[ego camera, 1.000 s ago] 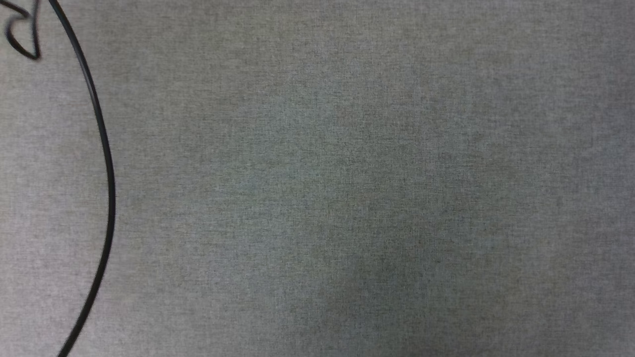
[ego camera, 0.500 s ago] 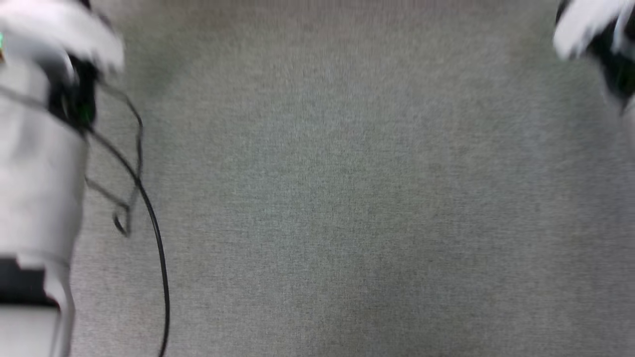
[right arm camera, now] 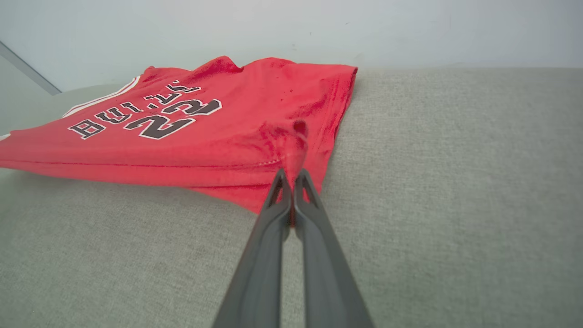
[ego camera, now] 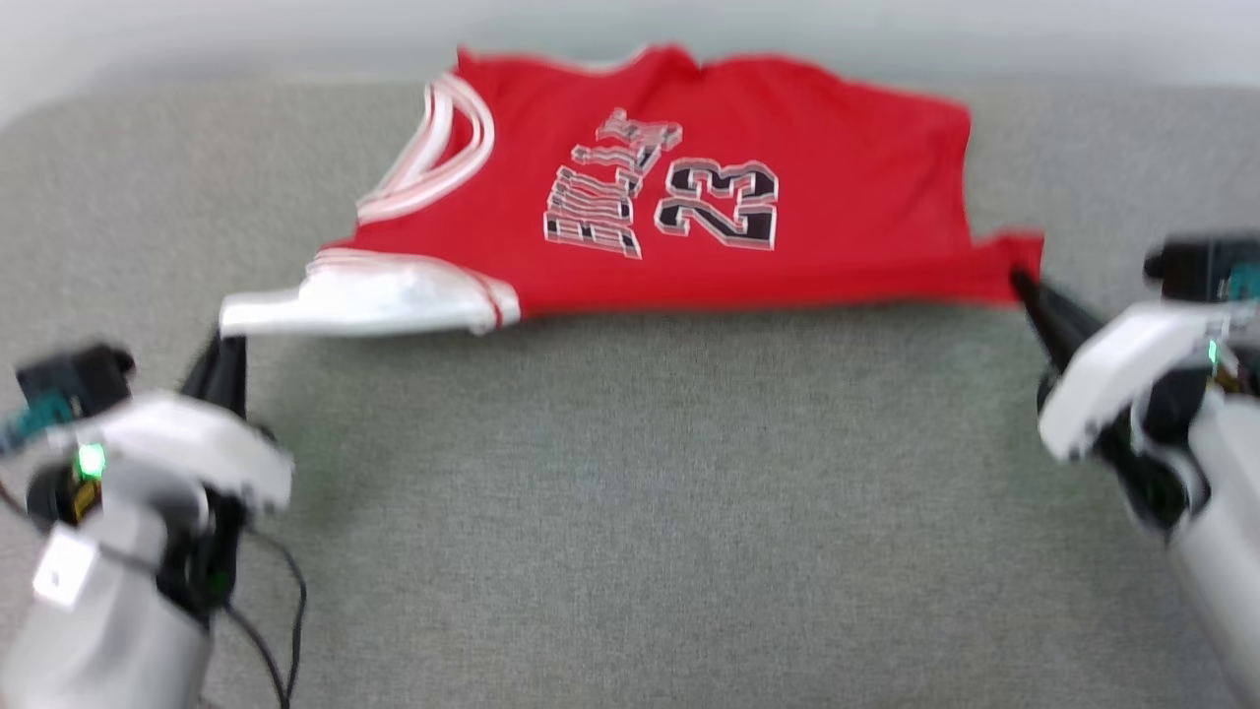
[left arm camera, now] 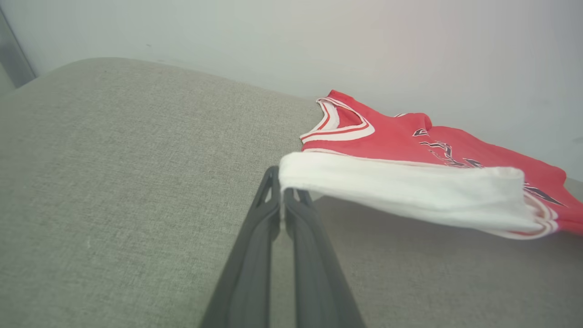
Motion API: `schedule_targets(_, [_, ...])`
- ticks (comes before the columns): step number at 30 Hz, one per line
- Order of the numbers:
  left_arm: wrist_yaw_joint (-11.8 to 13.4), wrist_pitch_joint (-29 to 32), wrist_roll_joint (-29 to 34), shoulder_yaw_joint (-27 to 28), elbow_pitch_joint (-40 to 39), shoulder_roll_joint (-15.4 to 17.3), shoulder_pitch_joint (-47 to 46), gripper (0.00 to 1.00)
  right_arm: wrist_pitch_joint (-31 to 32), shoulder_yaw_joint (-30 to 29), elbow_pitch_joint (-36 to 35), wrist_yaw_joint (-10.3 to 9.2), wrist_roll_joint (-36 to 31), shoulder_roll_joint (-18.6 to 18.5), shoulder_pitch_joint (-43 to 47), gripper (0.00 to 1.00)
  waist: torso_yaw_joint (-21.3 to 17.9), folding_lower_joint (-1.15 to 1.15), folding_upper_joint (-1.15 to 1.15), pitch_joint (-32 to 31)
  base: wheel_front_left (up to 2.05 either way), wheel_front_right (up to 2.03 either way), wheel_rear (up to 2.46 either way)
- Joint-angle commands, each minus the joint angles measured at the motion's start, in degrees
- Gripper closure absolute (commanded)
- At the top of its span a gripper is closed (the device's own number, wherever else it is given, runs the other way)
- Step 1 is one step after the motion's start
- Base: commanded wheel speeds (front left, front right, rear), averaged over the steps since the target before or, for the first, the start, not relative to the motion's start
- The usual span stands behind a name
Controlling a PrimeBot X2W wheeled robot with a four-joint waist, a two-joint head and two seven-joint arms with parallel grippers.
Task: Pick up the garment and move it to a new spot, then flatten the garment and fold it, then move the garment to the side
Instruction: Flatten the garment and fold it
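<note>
Head view: pinching the bright red soft jersey garment (ego camera: 689,197) at the far side of the grey woven fabric surface (ego camera: 630,512), near edge lifted off it. Clamped shut: left hand (ego camera: 233,343) on white sleeve tip (left arm camera: 291,175), right hand (ego camera: 1021,281) on red hem corner (right arm camera: 294,150). Probably flattening: draw corners apart evenly, stay low, lay down taut. Watch for slip from thin pinches.

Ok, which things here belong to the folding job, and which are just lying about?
Job: bright red jersey garment with white sleeve; left end effector, shut on sleeve; right end effector, shut on red corner.
Lying about: black cable; grey fabric surface.
</note>
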Motion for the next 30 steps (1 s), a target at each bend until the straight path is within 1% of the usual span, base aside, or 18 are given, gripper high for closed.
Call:
schedule_targets(1, [2.4, 1.1, -0.7, 1.0, -4.0, 1.6, 5.3, 1.0, 0.1, -1.0, -1.0, -0.15, -0.2, -1.7, 4.2, 1.0, 0.0, 0.02, 0.0, -3.8, 0.0, 0.0, 0.0])
schedule_targets(7, [10.1, 5.5, -2.3, 2.6, -20.1, 3.7, 20.4, 1.0, 1.1, -4.6, -6.0, -0.16, -0.8, -1.9, 14.9, 1.0, -0.1, 0.02, 0.0, -7.2, 0.0, 0.0, 0.0])
schedule_targets(9, [12.1, 6.9, -3.5, 3.4, -25.2, 3.9, 25.2, 1.0, 1.6, -6.2, -8.2, -0.16, -1.2, -1.5, 18.6, 1.0, 0.1, 0.02, 0.0, -7.9, 0.0, 0.0, 0.0])
schedule_targets(11, [14.2, 8.0, -4.1, 4.1, -29.6, 4.7, 29.7, 1.0, 2.0, -8.2, -10.5, -0.16, -2.6, -1.7, 22.5, 1.0, 0.4, 0.02, 0.0, -8.7, 0.0, 0.0, 0.0])
schedule_targets(15, [17.7, 9.9, -5.6, 5.6, -37.2, 5.2, 37.8, 1.0, 4.4, -13.1, -15.6, -0.21, -4.8, -0.5, 31.8, 1.0, 1.0, 0.02, 0.0, -10.6, 0.0, 0.0, 0.0])
schedule_targets(17, [19.5, 10.9, -5.2, 5.8, -40.0, 6.2, 41.4, 1.0, 5.5, -16.3, -18.9, -0.22, -6.1, 0.8, 36.0, 1.0, 1.2, 0.02, 0.0, -11.4, 0.0, 0.0, 0.0])
schedule_targets(18, [20.1, 11.0, -6.0, 6.2, -41.7, 5.8, 42.7, 1.0, 6.6, -17.8, -20.3, -0.22, -6.7, 1.5, 38.7, 1.0, 1.4, 0.02, 0.0, -11.9, 0.0, 0.0, 0.0])
schedule_targets(23, [22.6, 13.0, -7.1, 7.1, -47.5, 6.7, 49.0, 1.0, 12.0, -25.8, -29.8, -0.21, -10.6, 6.3, 49.4, 1.0, 2.0, 0.02, 0.0, -13.4, 0.0, 0.0, 0.0])
schedule_targets(24, [22.6, 13.0, -7.1, 7.1, -47.5, 6.7, 49.0, 1.0, 12.0, -25.8, -29.8, -0.21, -10.6, 6.3, 49.4, 1.0, 2.0, 0.02, 0.0, -13.4, 0.0, 0.0, 0.0])
schedule_targets(28, [23.9, 14.4, -7.6, 7.4, -50.7, 7.4, 51.6, 1.0, 16.6, -30.4, -37.1, -0.2, -13.7, 10.5, 54.7, 1.0, 1.9, 0.02, 0.0, -14.3, 0.0, 0.0, 0.0])
schedule_targets(30, [23.9, 15.0, -7.1, 7.0, -51.7, 8.0, 51.4, 1.0, 18.7, -31.8, -39.9, -0.2, -15.0, 12.4, 55.6, 1.0, 1.7, 0.02, 0.0, -14.5, 0.0, 0.0, 0.0])
